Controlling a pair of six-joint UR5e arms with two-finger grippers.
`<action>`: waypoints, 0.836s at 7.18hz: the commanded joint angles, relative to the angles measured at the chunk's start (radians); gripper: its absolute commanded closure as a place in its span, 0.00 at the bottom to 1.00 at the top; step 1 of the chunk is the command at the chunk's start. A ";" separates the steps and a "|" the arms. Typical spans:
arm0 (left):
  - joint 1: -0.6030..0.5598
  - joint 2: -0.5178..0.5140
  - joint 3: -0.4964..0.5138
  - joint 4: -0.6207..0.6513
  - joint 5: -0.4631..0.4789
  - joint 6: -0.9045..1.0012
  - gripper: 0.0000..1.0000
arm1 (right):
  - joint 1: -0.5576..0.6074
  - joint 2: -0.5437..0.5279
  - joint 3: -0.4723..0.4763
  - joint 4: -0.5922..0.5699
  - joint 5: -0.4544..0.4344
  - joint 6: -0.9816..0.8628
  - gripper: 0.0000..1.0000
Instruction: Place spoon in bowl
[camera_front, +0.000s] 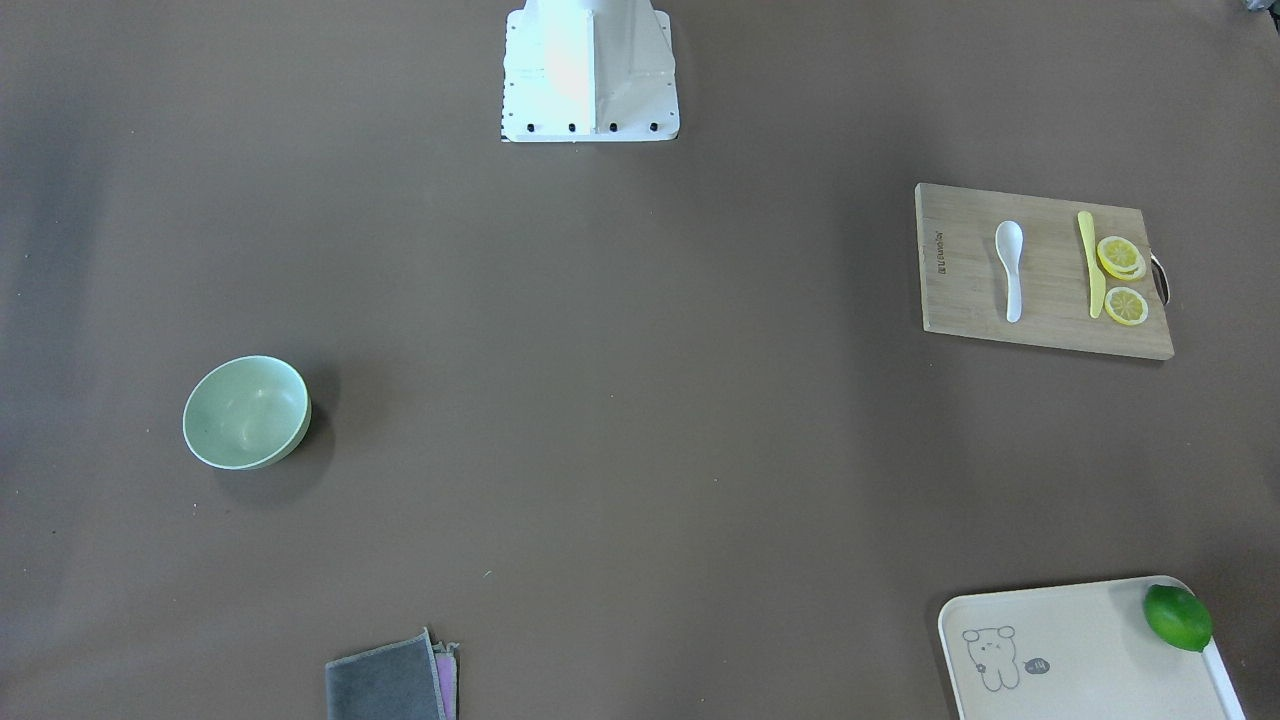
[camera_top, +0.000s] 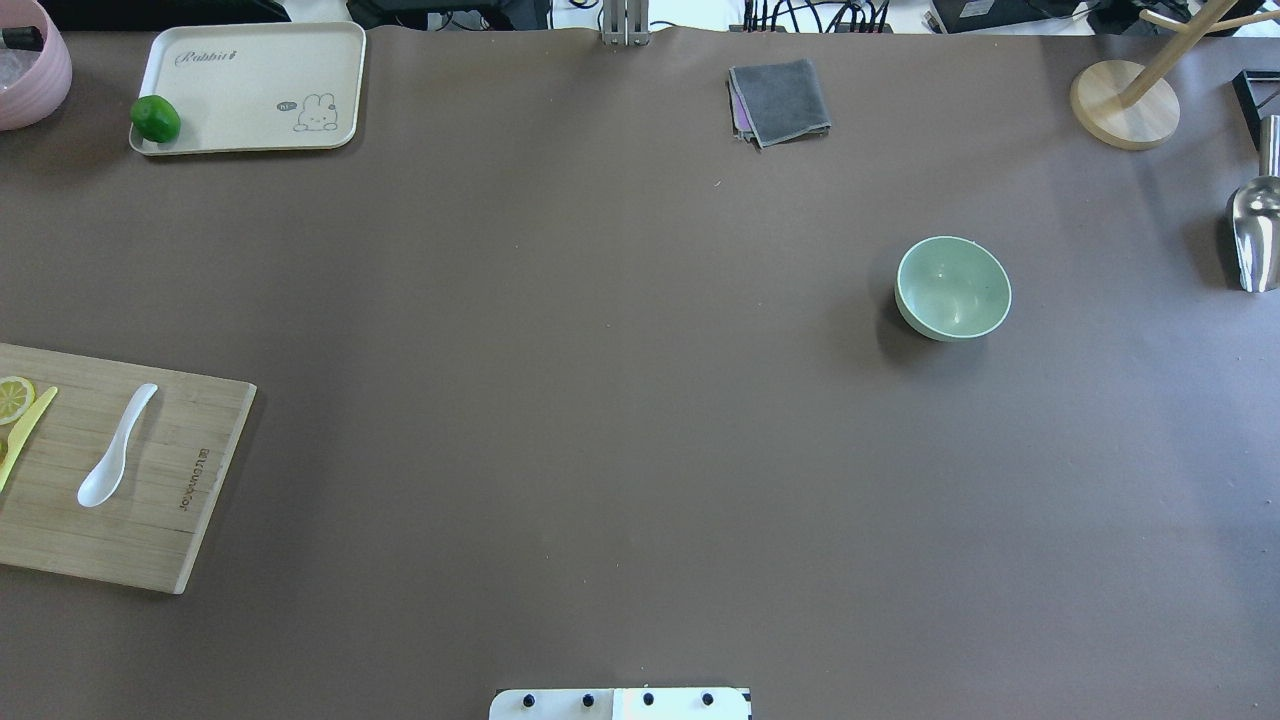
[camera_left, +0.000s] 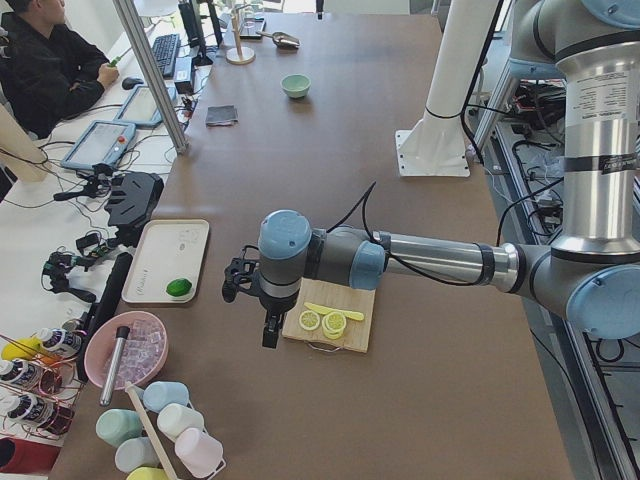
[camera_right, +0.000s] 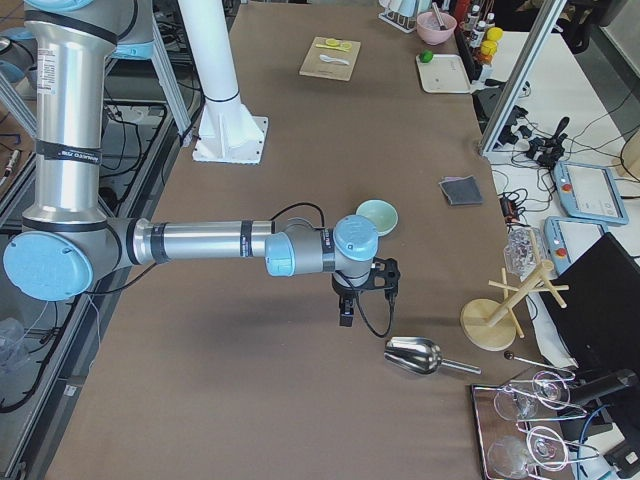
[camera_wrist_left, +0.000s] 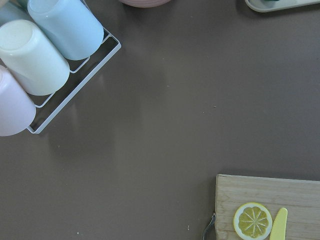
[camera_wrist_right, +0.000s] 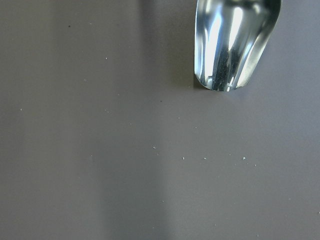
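Note:
The white spoon (camera_front: 1011, 270) lies on a wooden cutting board (camera_front: 960, 290), scoop toward the robot; it also shows in the overhead view (camera_top: 118, 445). The mint-green bowl (camera_front: 246, 412) stands upright and empty on the other half of the table (camera_top: 953, 287). My left gripper (camera_left: 268, 332) hangs over the table just past the board's outer end and shows only in the exterior left view; I cannot tell if it is open or shut. My right gripper (camera_right: 345, 315) hangs between the bowl (camera_right: 377, 215) and a metal scoop and shows in the exterior right view and at the top edge of the exterior left view; its state is unclear too.
A yellow knife (camera_front: 1092, 265) and lemon slices (camera_front: 1122, 258) share the board. A cream tray (camera_top: 250, 60) with a lime (camera_top: 155, 118), a grey cloth (camera_top: 780, 100), a metal scoop (camera_top: 1255, 235), a wooden stand (camera_top: 1125, 105) and a rack of cups (camera_wrist_left: 35, 60) sit around the edges.

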 joint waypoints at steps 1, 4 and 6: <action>0.000 0.001 0.000 0.000 0.000 0.000 0.02 | 0.000 0.006 -0.001 0.000 -0.001 -0.001 0.00; 0.000 0.002 0.000 0.000 0.001 0.000 0.02 | -0.002 0.007 -0.001 0.000 -0.001 0.001 0.00; -0.002 0.008 0.002 -0.005 -0.008 0.007 0.02 | 0.000 0.004 -0.001 0.000 -0.001 -0.001 0.00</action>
